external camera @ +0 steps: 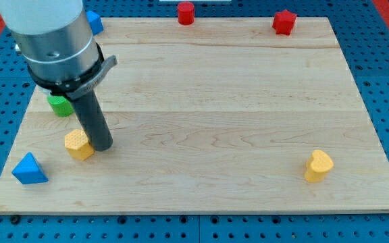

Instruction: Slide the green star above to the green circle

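Blue pegboard frames a pale wooden board (208,101). No fingers here — just a dark rod whose end, my tip (100,146), rests just beside a yellow block (78,144), at its 3 o'clock. One green block (60,104) — shape unclear, partly hidden by the arm — sits at 11 o'clock from my tip. Board edges hold a blue triangle (30,169), red cylinder (186,13), red star (283,21) and yellow heart (318,165).
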You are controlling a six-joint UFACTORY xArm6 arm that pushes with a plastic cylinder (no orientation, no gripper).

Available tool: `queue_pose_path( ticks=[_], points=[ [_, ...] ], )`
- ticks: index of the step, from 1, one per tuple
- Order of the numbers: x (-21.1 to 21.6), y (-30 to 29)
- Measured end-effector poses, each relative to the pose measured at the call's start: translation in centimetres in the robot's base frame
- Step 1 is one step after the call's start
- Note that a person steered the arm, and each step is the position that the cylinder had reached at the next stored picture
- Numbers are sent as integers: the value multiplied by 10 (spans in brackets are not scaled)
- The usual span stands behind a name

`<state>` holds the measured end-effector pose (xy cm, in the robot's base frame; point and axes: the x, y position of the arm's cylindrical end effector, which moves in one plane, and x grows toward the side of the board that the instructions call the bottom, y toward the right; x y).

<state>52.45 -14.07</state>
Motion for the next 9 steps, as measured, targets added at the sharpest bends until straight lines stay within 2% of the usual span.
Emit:
queue_pose_path(
  ticks=[1,3,4,5,6,8,9],
  points=[
    [29,5],
    [-13,-26],
    [-10,-41],
    [28,-23],
    [24,-53],
    [-4,-73],
    [9,-42]
  ],
)
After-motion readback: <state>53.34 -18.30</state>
